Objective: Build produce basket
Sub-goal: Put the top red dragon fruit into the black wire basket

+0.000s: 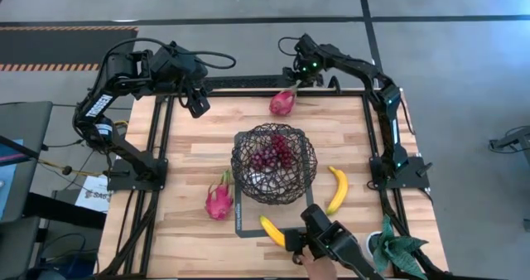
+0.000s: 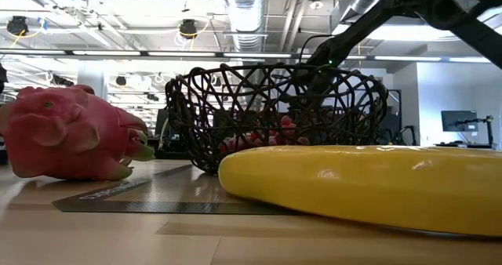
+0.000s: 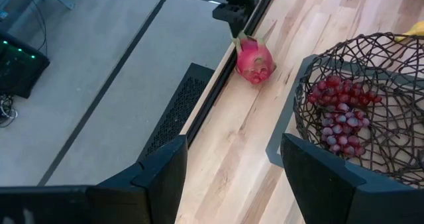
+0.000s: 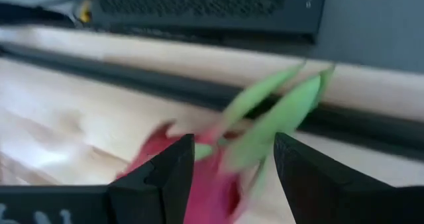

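The dark wire basket (image 1: 273,162) stands mid-table on its base with red grapes (image 1: 272,154) inside. One dragon fruit (image 1: 283,103) lies at the far edge. My right gripper (image 1: 299,80) is open at that fruit's green tips (image 4: 278,108), which reach up between its fingers (image 4: 233,144). A second dragon fruit (image 1: 219,199) lies near-left of the basket. One banana (image 1: 337,189) lies right of it and another (image 1: 272,229) lies on the near side. My left gripper (image 1: 199,106) hovers open over the far left (image 3: 233,144). My right gripper has one finger on either side of the far dragon fruit's green tips (image 4: 265,118), coming from the far side and slanting down. The view is blurred, so I cannot tell whether a finger touches them. The fruit lies on the table.
A grey mat (image 1: 242,222) lies under the basket. A green potted plant (image 1: 397,251) stands at the near right corner. A camera mount (image 1: 331,240) sits at the near edge beside the near banana. Bare wood shows on the left side (image 1: 186,160) and far right.
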### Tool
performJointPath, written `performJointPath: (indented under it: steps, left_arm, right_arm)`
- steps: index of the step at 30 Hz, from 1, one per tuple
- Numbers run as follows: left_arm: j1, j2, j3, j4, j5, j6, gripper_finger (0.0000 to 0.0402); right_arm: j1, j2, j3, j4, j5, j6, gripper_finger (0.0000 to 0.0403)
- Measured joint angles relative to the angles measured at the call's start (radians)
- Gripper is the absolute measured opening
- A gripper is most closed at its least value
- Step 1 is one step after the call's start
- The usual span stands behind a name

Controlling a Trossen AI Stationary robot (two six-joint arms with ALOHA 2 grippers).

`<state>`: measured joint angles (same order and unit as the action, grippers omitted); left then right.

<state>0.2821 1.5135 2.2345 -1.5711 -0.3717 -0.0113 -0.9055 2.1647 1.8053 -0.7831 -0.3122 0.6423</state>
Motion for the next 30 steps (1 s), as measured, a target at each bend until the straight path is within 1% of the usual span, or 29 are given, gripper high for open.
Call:
performJointPath:
  steps: [2,13,17,24,30]
  left_arm:
    - [0.0,0.0,0.0,0.0,0.0,0.0,0.0229]
    - [0.0,0.0,0.0,0.0,0.0,0.0,0.0229]
    - [0.0,0.0,0.0,0.0,0.0,0.0,0.0229]
    - [0.0,0.0,0.0,0.0,0.008,0.0,0.0229]
    - [0.0,0.0,0.0,0.0,0.009,0.0,0.0229]
  right_arm:
    - [-0.001,0.0,0.0,0.019,-0.007,0.012,0.0226]
    - [0.003,0.001,0.0,-0.023,-0.023,0.007,0.0226]
    - [0.006,0.021,-0.001,-0.043,-0.023,0.008,0.0226]
    - [0.022,0.077,0.001,-0.009,-0.062,0.011,0.0226]
    - [0.019,0.081,0.001,0.01,-0.061,0.012,0.0222]
